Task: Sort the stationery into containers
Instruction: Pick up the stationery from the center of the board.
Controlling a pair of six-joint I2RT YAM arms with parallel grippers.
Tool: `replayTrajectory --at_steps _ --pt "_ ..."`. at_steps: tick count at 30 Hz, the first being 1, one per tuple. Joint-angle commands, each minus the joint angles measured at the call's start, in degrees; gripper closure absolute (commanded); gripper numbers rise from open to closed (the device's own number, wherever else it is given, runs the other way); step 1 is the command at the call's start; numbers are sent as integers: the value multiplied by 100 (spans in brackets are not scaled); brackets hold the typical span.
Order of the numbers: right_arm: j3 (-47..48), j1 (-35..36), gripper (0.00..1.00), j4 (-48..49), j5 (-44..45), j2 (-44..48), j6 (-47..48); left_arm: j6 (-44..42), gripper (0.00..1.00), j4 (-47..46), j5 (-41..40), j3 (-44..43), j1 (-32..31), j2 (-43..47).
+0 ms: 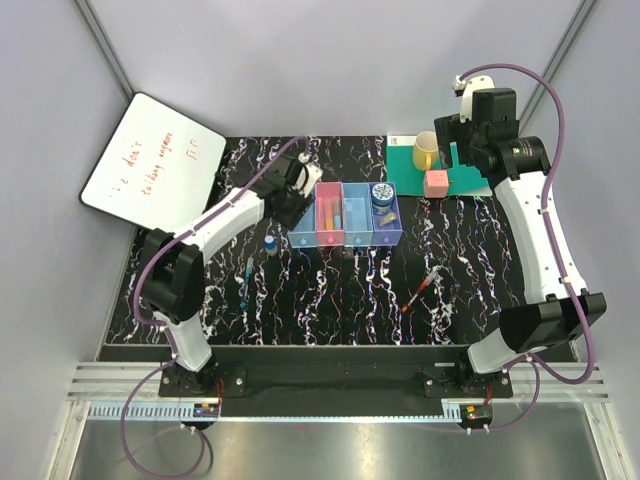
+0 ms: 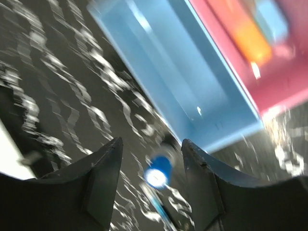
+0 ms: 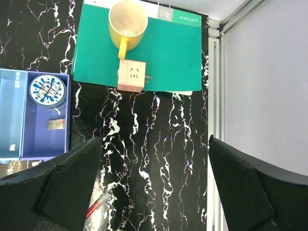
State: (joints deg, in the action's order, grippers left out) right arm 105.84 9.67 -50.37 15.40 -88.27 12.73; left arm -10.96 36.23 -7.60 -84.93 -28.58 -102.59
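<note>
Four translucent rectangular plastic trays (image 1: pixel 304 239)

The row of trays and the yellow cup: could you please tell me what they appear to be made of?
The row of trays looks like thin plastic, translucent and glossy: the walls let light through, and the left wrist view shows a bright glint in a blue one. The yellow cup is smooth and evenly coloured with a thick rim; probably ceramic, though moulded plastic cannot be ruled out.
</note>
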Motion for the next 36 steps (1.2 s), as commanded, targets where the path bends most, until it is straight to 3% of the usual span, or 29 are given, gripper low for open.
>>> replayTrajectory --at_steps 1,24,36 --pt "209 -27 0 176 -46 64 89 -64 43 7 425 318 -69 283" --pt "279 -35 0 80 -213 73 45 -389 43 -107 329 1312 317 599" --pt "306 -27 0 27 -336 134 -43 -574 50 -107 364 1286 432 406"
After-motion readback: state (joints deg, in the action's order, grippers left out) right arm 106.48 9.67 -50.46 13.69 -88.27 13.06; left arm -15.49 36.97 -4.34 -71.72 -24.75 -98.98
